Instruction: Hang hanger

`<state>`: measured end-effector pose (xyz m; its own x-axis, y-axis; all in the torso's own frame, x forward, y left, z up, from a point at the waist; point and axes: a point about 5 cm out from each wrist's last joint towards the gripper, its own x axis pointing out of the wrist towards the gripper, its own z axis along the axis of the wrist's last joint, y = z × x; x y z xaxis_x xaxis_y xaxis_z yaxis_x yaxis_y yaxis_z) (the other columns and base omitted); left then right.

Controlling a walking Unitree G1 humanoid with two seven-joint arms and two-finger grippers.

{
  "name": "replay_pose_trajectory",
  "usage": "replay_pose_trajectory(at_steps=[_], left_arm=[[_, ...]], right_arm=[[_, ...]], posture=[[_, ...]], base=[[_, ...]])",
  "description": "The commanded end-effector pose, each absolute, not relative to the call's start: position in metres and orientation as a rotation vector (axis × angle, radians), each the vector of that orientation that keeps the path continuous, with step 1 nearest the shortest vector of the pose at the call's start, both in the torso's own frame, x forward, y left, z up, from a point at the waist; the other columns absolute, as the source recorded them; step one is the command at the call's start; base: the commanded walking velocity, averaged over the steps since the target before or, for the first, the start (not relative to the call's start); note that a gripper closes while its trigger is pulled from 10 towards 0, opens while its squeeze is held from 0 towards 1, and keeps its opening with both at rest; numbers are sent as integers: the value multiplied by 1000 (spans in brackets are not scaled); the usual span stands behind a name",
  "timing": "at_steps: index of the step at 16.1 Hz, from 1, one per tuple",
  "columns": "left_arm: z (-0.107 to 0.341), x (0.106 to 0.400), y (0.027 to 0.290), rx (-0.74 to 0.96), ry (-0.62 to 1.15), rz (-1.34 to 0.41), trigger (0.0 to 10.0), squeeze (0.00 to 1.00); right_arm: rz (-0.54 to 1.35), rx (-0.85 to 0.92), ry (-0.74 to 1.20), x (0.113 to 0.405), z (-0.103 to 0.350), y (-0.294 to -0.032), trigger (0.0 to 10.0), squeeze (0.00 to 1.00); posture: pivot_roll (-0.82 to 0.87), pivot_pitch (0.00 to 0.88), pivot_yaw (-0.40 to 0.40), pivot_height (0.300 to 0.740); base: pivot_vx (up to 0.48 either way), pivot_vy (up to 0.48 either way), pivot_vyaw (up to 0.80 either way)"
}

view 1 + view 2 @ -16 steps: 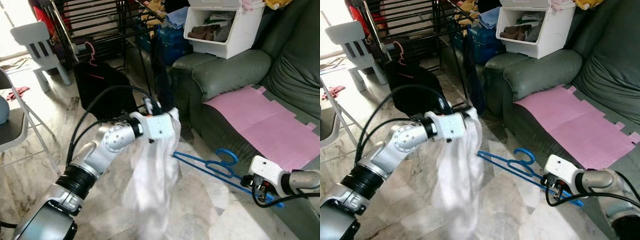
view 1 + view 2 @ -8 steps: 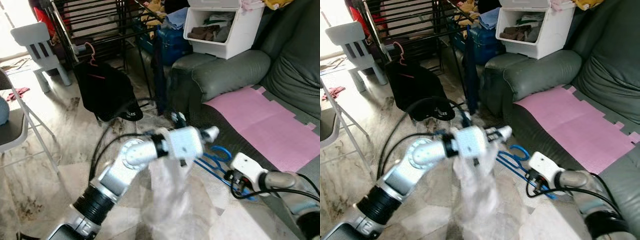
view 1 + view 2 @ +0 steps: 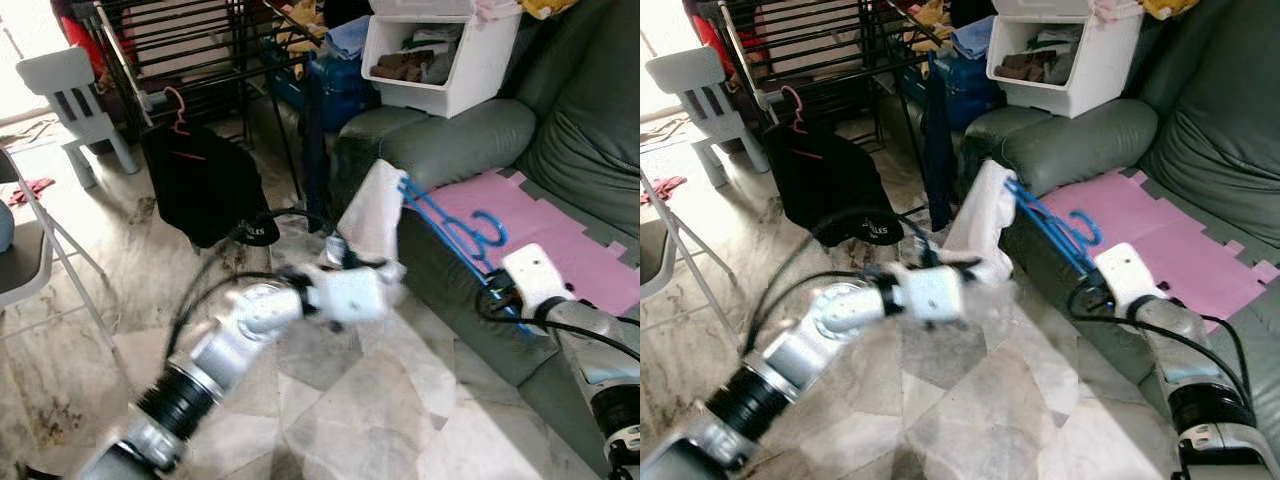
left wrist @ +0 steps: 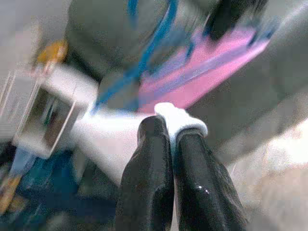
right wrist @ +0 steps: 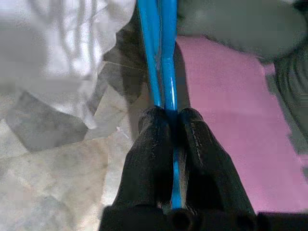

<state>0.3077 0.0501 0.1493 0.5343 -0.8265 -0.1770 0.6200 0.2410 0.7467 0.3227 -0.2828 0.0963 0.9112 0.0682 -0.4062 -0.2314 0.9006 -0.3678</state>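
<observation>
Two grippers are both at work on one job. The right gripper (image 5: 169, 120) is clamped on the thin blue plastic hanger (image 3: 452, 225), which slants up from about five o'clock, over the pink foam mat (image 3: 560, 240) on the dark green sofa (image 3: 470, 135), toward eleven o'clock. The left gripper (image 4: 169, 134) has its two black fingers pressed together on a fold of the white cloth garment (image 3: 372, 212), which hangs off the hanger's upper end in front of the sofa arm.

As for progress, the task looks less than half done. The garment appears to be caught on one end of the hanger only; I cannot tell whether it is properly threaded onto the shoulders. Hanging itself has not begun: the black metal drying rack (image 3: 190, 40), at about eleven o'clock, stands well apart from the hanger, with a black garment on a red hanger (image 3: 205, 180) beside it. What is left, by my reckoning, is to seat the cloth and then carry it to a rail.

Much is hard to read. The left forearm and wrist are smeared by motion, and the left wrist view is blurred. The hanger's lower end is hidden behind the right wrist housing. The contents of the white plastic storage bin (image 3: 450, 50) at one o'clock are dark clothes.
</observation>
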Motion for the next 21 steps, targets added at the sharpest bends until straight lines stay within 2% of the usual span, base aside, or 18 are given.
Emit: replay_pose_trajectory(at_steps=[1, 2, 3, 4, 5, 6, 7, 8, 9, 10, 12, 13, 16, 21], left_arm=[[148, 320, 65, 915, -244, -914, 10000, 0], [144, 327, 75, 930, -212, -843, 10000, 0], [136, 341, 93, 962, -133, -686, 10000, 0], [134, 345, 99, 971, -108, -620, 10000, 0], [135, 349, 104, 957, -96, -555, 10000, 0], [135, 353, 107, 945, -82, -509, 10000, 0], [134, 355, 108, 955, -74, -495, 10000, 0], [134, 355, 109, 955, -74, -491, 10000, 0], [132, 355, 108, 946, -76, -494, 10000, 0], [130, 356, 105, 915, -89, -476, 10000, 0], [133, 357, 103, 913, -129, -439, 10000, 0], [138, 361, 108, 927, -144, -401, 10000, 0], [145, 365, 116, 935, -163, -350, 10000, 0], [145, 369, 120, 914, -151, -331, 10000, 0]], right_arm=[[103, -277, 348, 329, 110, -287, 10000, 0], [138, -160, 313, 330, 114, -279, 10000, 0], [192, 171, 198, 335, 127, -259, 10000, 0], [277, 312, 156, 334, 134, -243, 10000, 0], [400, 334, 144, 328, 138, -225, 10000, 0], [572, 225, 165, 316, 137, -205, 10000, 0], [648, 281, 179, 310, 138, -198, 10000, 0], [637, 338, 154, 311, 143, -199, 10000, 0], [523, 482, 106, 321, 151, -209, 10000, 0], [552, 584, 120, 317, 157, -206, 10000, 0], [663, 371, 210, 299, 143, -193, 10000, 0], [638, 253, 339, 295, 123, -198, 10000, 0], [623, 133, 478, 289, 105, -208, 10000, 0], [805, -152, 651, 260, 90, -222, 10000, 0]], posture=[[-144, 0, 63, 740], [-146, 0, 64, 740], [-150, 0, 63, 740], [-150, 0, 63, 740], [-151, 0, 63, 740], [-152, 0, 62, 740], [-153, 0, 61, 740], [-155, 0, 59, 740], [-155, 0, 59, 740], [-156, 0, 56, 740], [-156, 0, 55, 740], [-154, 0, 54, 740], [-154, 0, 53, 740], [-152, 0, 54, 740]], base=[[0, 0, 0], [0, 0, 0], [0, 0, 0], [0, 0, 0], [0, 0, 0], [0, 0, 0], [0, 0, 0], [0, 0, 0], [0, 0, 0], [0, 0, 0], [0, 0, 0], [0, 0, 0], [0, 0, 0], [0, 0, 0]])
